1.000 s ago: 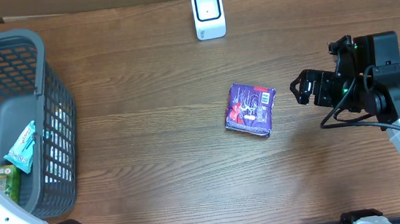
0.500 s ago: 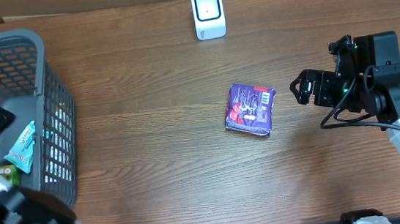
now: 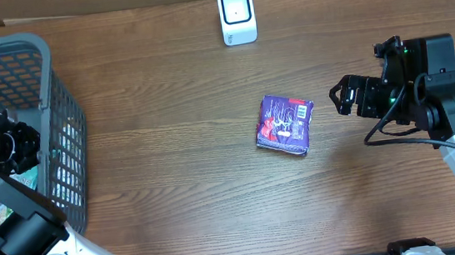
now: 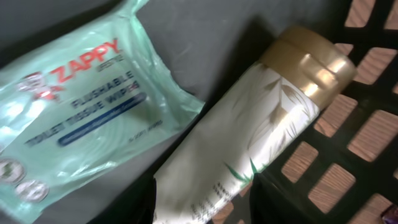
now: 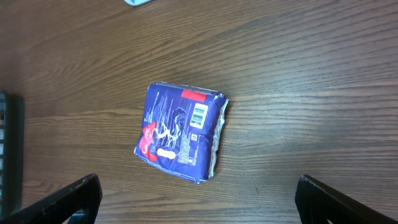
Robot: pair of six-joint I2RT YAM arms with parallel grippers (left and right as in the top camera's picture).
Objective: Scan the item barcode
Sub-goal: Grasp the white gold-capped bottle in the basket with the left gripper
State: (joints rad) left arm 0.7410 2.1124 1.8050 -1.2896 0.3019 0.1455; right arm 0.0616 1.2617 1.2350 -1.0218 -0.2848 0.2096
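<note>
A purple packet (image 3: 285,124) lies flat mid-table, its barcode (image 5: 198,116) facing up in the right wrist view. The white scanner (image 3: 237,15) stands at the far edge. My right gripper (image 3: 344,99) hovers to the right of the packet, open and empty, with its fingertips wide apart (image 5: 196,190). Inside the grey basket (image 3: 58,102) at the left is my left gripper (image 3: 13,148). There its jaws (image 4: 202,208) press on both sides of a white bottle (image 4: 249,130) with a gold cap, lying against the basket wall.
A pale green pack of flushable wipes (image 4: 81,106) lies beside the bottle on the basket floor. The lattice basket wall (image 4: 348,155) runs close along the bottle's right side. Bare wooden table surrounds the packet.
The left arm has swung over the basket and its gripper has come down inside it. The right arm and the purple packet have stayed where they were.
</note>
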